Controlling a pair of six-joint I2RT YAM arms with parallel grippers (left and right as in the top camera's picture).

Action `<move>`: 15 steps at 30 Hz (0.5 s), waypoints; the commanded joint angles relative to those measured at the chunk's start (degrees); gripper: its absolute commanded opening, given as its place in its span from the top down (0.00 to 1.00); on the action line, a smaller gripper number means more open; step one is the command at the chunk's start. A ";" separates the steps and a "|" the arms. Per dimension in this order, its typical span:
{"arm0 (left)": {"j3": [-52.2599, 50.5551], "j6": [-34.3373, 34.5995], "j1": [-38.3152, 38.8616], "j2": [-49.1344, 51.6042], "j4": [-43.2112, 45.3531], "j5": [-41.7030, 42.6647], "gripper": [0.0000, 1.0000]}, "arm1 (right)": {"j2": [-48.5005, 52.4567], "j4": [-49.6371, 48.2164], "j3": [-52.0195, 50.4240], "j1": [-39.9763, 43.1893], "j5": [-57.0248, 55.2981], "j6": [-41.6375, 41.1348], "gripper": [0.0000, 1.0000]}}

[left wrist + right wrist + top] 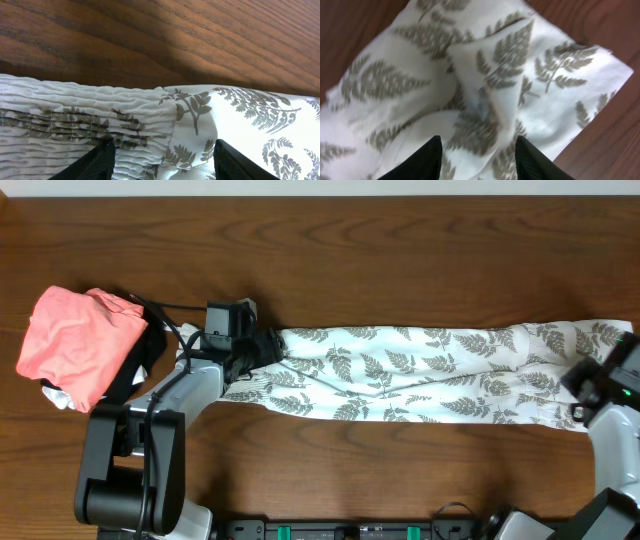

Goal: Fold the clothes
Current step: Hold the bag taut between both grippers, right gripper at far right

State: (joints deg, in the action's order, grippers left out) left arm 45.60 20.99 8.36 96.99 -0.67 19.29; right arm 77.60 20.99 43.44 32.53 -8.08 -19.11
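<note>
One garment, the clothes (420,375), lies stretched from 9 to 3 o'clock across the tabletop (400,240). The left tool (165,162) gapes over its smocked 9 o'clock end; the right tool (479,160) (at 3 o'clock) stands apart astride a raised pucker. Pinching one thin layer only would likely drag the fold crooked.

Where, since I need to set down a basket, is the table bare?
The table strip beyond the fern-print garment, and the near strip between left arm and right arm. Crowded: the left end, where the pink garment lies, and the near right corner.
</note>
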 commanded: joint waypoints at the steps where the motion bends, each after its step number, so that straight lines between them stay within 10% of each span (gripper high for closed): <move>1: -0.37 -0.31 -0.24 0.55 -0.39 -0.46 0.36 | 0.48 -0.76 0.52 2.86 4.00 -1.75 0.55; 13: -0.37 -0.31 -0.24 0.55 -0.57 -0.46 0.36 | 10.78 -4.50 0.52 4.37 4.11 -1.88 0.53; 15: -0.37 -0.31 -0.24 0.55 -0.79 -0.46 0.36 | 12.15 -5.31 0.52 4.37 4.94 -1.86 0.70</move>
State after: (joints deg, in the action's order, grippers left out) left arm 45.60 20.99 8.36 96.99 -1.08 19.29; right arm 88.07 16.21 43.44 36.47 -4.14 -20.18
